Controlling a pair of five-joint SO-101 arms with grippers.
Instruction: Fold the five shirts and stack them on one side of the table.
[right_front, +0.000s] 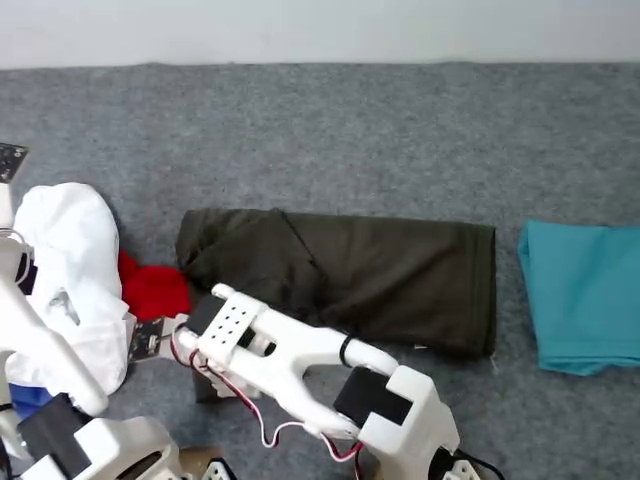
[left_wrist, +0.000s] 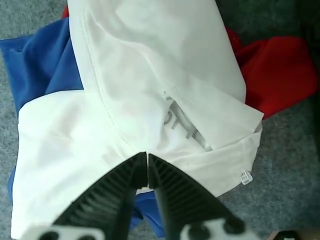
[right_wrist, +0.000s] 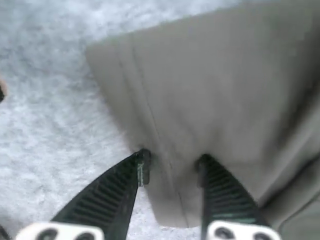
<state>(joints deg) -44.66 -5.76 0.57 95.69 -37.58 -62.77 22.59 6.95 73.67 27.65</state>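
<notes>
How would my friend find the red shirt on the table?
In the high view, a big white shirt lies crumpled at the left of the grey table. The red shirt peeks out between it and the long dark shirt. It is the only red thing there.

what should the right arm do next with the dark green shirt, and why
Probably shut the right gripper on the dark green shirt: its open jaws straddle the shirt's corner, one tip at the cloth's edge beside the grey table cover, so a pinch looks ready for the next fold.
</notes>
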